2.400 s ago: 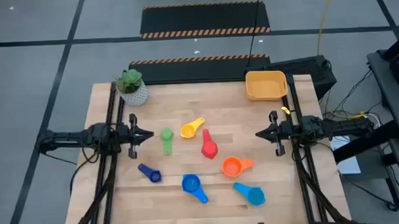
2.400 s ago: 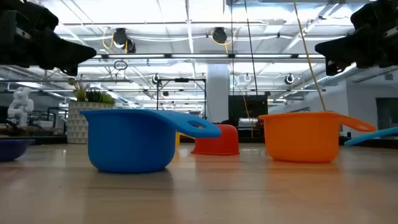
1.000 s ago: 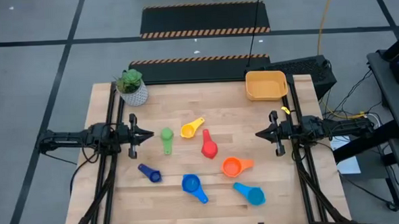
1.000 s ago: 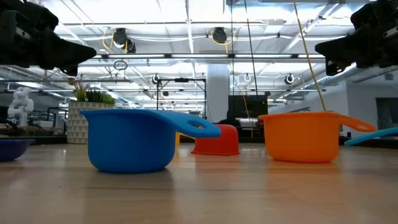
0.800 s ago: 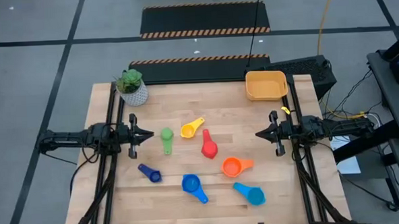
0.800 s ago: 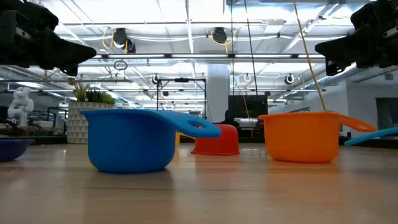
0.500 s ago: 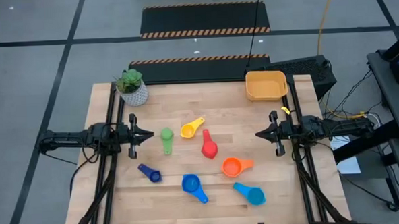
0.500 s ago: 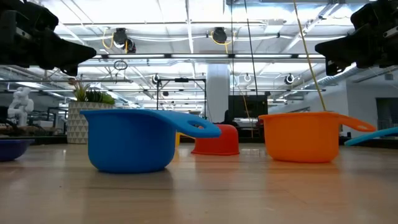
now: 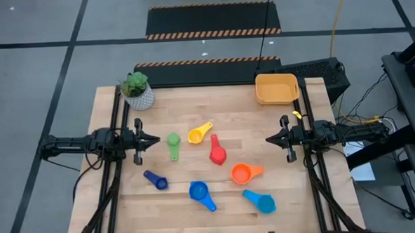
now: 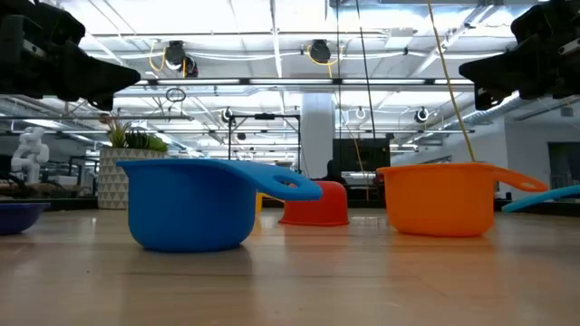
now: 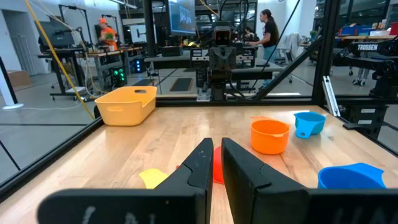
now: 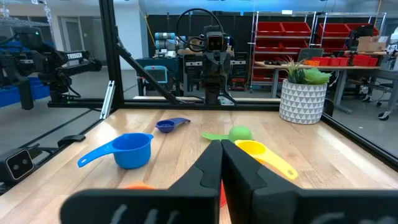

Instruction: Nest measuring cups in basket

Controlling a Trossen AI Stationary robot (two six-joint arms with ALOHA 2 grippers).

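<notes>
Seven small plastic measuring cups lie scattered on the pale wooden table (image 9: 214,102), none of them in the shallow yellow-orange plastic basket (image 9: 276,89), which sits at the table's far right corner. Taking the basket as the landmark: the yellow cup (image 9: 198,134) and the green cup (image 9: 173,143) lie well to its left and nearer the front, the red cup (image 9: 217,152) just in front of the yellow one, and the orange cup (image 9: 244,173) nearer still to the front edge. The blue cup (image 9: 199,193), the light blue cup (image 9: 262,201) and the small dark blue cup (image 9: 156,180) lie farthest from the basket, along the front.

The right gripper (image 9: 268,139) hovers just in front of the basket at the table's right side, its fingers pressed together and empty — the red and orange cups are its nearest, both apart from it. The left gripper (image 9: 157,140) waits across the table from the basket, fingers nearly together, holding nothing — the green cup lies just beside its tips, not touching.

A white patterned pot with a green plant (image 9: 137,91) stands at the far left corner, opposite the basket.
</notes>
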